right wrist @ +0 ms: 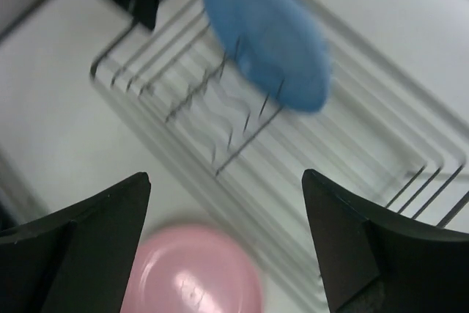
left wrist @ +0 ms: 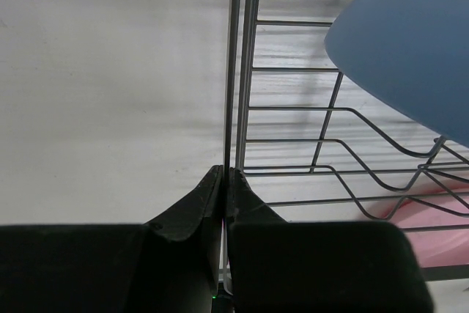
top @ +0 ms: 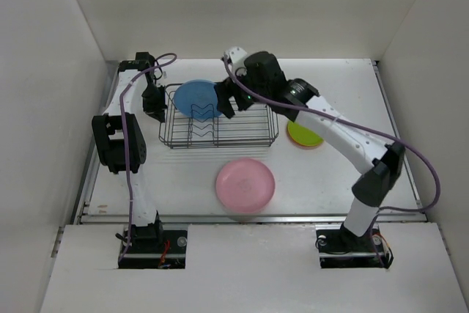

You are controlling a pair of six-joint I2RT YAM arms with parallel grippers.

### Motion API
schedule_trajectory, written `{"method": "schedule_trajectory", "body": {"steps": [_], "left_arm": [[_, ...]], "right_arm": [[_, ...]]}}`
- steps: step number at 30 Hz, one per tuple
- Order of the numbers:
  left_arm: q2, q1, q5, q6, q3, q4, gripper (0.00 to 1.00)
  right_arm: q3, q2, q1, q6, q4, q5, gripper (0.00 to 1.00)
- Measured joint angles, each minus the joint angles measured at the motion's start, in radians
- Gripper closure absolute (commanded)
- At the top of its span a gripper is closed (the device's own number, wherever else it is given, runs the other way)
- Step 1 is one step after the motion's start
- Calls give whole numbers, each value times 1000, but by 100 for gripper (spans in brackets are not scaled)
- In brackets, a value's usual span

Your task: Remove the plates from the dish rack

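The right arm (top: 344,133) reaches from its base at the near right corner, up and across the counter (top: 352,93) to the far left, and ends over the dish rack (top: 220,126). Its right end effector (right wrist: 226,177) is released: the two dark fingers stand wide apart with nothing between them, above the rack's wires and the counter. The left arm (top: 121,130) folds at the elbow near the left wall and bends down to the rack's left end. There the left end effector (left wrist: 224,174) is clenched on the rack, with its fingertips pinched on the upright wire of the rack's edge.

The dish rack sits toward the far left of the counter. The blue plate (top: 196,99) stands on edge in its left part, among the zigzag dividers. The pink plate (top: 245,185) lies flat on the counter just in front of the rack. The lime green plate (top: 303,133) lies flat just beside the rack's right end.

The right arm's wrist covers the rack's far right corner in the top view. An orange plate (top: 311,145) shows only as a thin rim under the green one. The right wrist view is blurred, so the blue plate's edge and the rack wires smear. In the left wrist view the blue plate is cut off at the frame's right edge.

The counter is plain white, closed in by white walls (top: 220,12) on three sides.
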Motion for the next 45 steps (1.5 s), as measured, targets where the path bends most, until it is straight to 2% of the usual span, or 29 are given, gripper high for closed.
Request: {"method": "schedule_trajectory", "body": {"steps": [4, 6, 8, 9, 11, 15, 16, 17, 19, 23, 30, 34, 40, 45], "left_arm": [[0, 0, 0, 0, 0, 0, 100], [0, 0, 0, 0, 0, 0, 100], [0, 0, 0, 0, 0, 0, 100], [0, 0, 0, 0, 0, 0, 100], [0, 0, 0, 0, 0, 0, 100], [0, 0, 0, 0, 0, 0, 100], [0, 0, 0, 0, 0, 0, 100], [0, 0, -4, 2, 0, 0, 100], [0, 5, -25, 15, 2, 6, 100], [0, 13, -26, 33, 2, 8, 100], [0, 12, -13, 46, 2, 5, 100], [2, 8, 0, 41, 2, -2, 100], [3, 8, 0, 5, 4, -6, 100], [3, 12, 4, -5, 8, -9, 100]], "right_arm": [[346, 263, -18, -20, 75, 106, 8], [467, 399, -32, -21, 111, 119, 8], [492, 494, -50, -17, 132, 130, 10], [492, 534, -57, -16, 131, 132, 16], [492, 608, -70, -13, 129, 126, 21], [479, 680, -83, -10, 114, 86, 59], [473, 681, -83, -16, 111, 85, 83], [473, 680, -83, -39, 122, 103, 92], [474, 671, -88, -65, 133, 93, 100], [465, 641, -74, -81, 126, 120, 100], [284, 488, -67, -92, 163, 219, 100], [263, 414, -63, -79, 203, 267, 100], [248, 211, -73, -27, 299, 308, 100], [155, 39, -74, -5, 320, 328, 100]]}}
